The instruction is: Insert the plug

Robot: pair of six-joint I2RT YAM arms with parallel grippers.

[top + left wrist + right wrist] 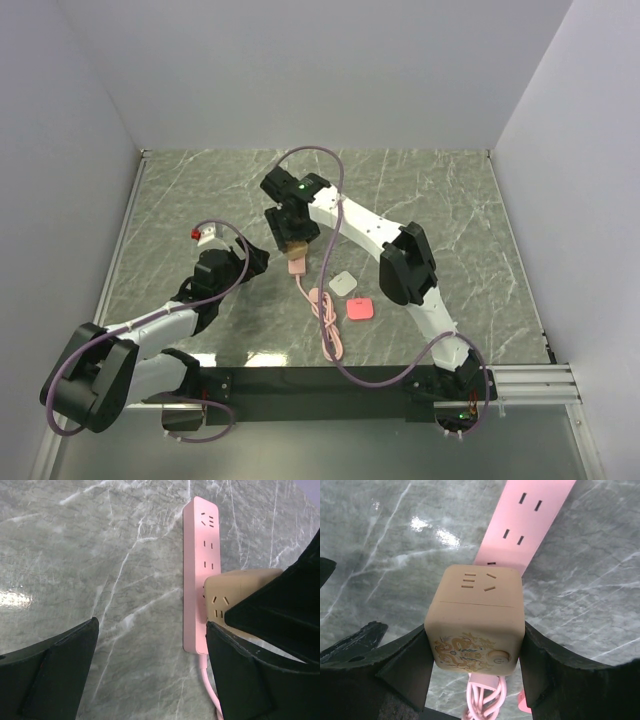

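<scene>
Plug point(360, 309) is held in the right gripper in the top view, over the strip, while the left gripper point(258, 258) is hovering near the strip point(298, 266). Left wrist view is showing its fingers point(50, 675) standing apart with bare table point(75, 555) between them, the strip just outside one finger. Right wrist view is showing fingers clamping the cube point(475, 615) over the strip.

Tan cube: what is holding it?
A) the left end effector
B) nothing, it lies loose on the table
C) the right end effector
C: in the right wrist view the right end effector clamps the tan cube from both sides, over the pink strip.
</scene>
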